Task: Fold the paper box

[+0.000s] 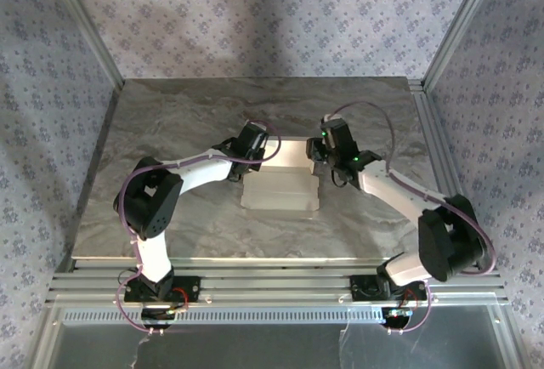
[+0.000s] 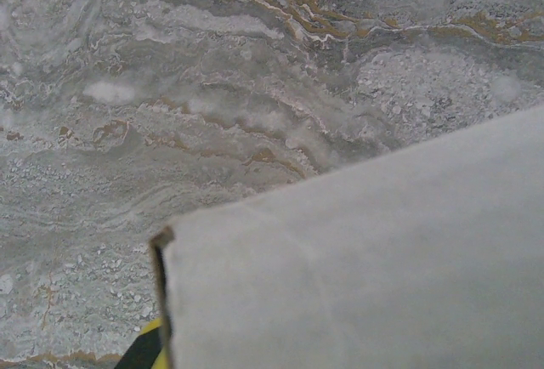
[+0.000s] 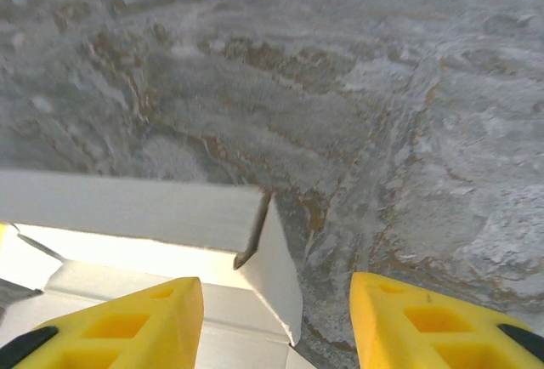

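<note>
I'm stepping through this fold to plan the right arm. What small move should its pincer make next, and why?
Probably close the right pincer on the upright end wall of the paper box: that wall stands between its open fingers, untouched, while the left pincer seems to hold the far-left corner.

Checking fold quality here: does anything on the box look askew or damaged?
The paper box has one corner gaping: in the right wrist view a dark slit shows between its far wall and side flap, so they aren't joined. No tears visible.
</note>
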You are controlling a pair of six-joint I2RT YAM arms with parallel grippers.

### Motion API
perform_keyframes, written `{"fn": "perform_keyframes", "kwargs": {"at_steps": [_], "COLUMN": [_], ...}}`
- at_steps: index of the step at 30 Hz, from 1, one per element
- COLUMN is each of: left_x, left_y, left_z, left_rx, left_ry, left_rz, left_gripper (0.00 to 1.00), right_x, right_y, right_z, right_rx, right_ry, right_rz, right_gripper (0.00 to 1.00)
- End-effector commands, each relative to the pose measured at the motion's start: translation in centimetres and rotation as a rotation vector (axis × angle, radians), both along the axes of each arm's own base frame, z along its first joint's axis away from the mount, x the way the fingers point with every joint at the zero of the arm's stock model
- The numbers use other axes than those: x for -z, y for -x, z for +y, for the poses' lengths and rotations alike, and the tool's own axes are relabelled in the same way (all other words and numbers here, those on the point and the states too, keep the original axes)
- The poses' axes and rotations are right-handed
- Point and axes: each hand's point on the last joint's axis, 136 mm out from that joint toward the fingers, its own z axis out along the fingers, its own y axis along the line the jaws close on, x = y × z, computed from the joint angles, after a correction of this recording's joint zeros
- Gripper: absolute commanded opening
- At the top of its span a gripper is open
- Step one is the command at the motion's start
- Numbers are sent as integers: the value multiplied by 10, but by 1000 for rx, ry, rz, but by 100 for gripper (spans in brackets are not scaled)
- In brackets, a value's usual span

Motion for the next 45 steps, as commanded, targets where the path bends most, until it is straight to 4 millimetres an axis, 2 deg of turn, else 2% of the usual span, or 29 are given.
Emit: {"fn": "perform_keyframes", "kwargs": {"at_steps": [1,3,6,11,16,22,29,32,37,43,45], "left_x": [37,36,37,37,39,37,35,34,25,10,-1], "left_y": [21,21,21,20,21,21,19,19,17,10,6], "left_z": [13,12,11,9,9,9,5,4,1,5,9], "left_rx": [15,15,15,17,21,21,23,21,22,-16,-45], "left_ry": [-111,-110,-111,-113,-117,-130,-128,-129,-118,-83,-55], "left_rz": [122,119,121,126,134,139,164,172,165,182,191], "left_gripper": [0,0,0,0,0,0,17,27,39,50,52], "right_x": [-12,-12,-1,35,52,58,78,82,91,93,86], "right_y": [6,9,16,27,19,3,-5,-10,-20,-26,-28], "right_z": [-10,-12,-1,4,8,12,6,3,2,1,-1], "right_rx": [91,142,144,115,51,47,106,117,117,135,146], "right_ry": [-104,-137,-166,-84,-10,22,90,84,89,93,88], "right_rz": [39,68,95,129,128,150,245,251,296,321,320], "right_gripper": [52,52,47,47,47,48,43,42,33,31,33]}}
